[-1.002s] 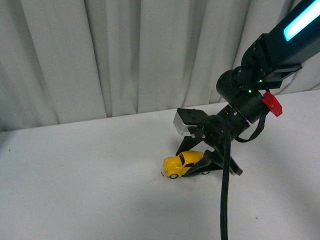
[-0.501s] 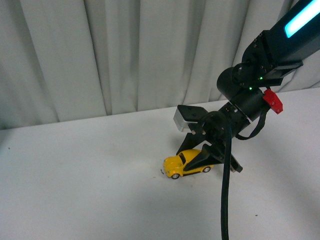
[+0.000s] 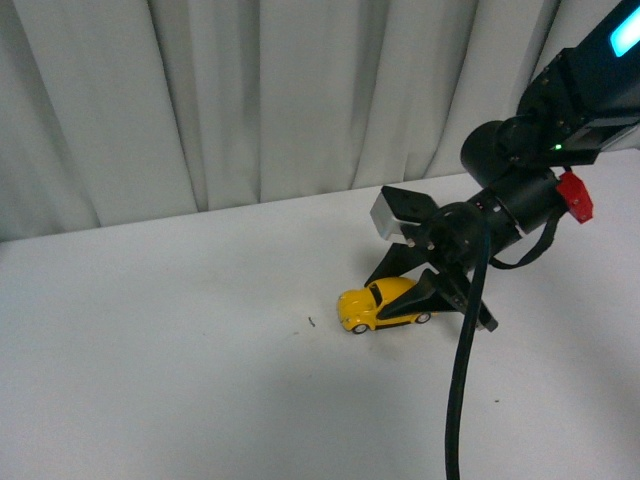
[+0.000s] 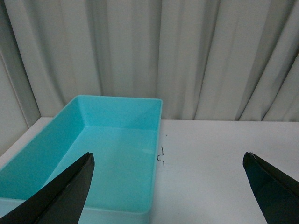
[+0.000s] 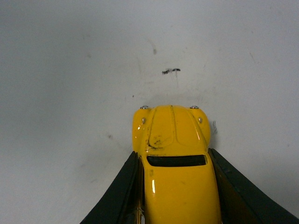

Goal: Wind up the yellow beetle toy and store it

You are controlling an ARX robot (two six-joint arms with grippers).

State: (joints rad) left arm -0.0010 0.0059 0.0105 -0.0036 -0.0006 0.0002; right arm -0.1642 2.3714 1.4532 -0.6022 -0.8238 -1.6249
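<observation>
The yellow beetle toy stands with its wheels on the white table, nose pointing left. My right gripper is shut on the toy's rear half, one black finger on each side. In the right wrist view the toy's hood and windscreen stick out between the fingers of the right gripper. My left gripper is open with nothing between its fingertips, and it hangs over the table beside a teal bin. Neither the left arm nor the bin shows in the front view.
A small dark mark lies on the table just left of the toy's nose, and it shows as a dark mark ahead of the hood. A small bent wire mark lies by the bin's wall. Pale curtains close off the back.
My right gripper has drawn the toy backwards to the right along the table, away from the dark mark. The front view has also shifted slightly. The grip is unchanged.
</observation>
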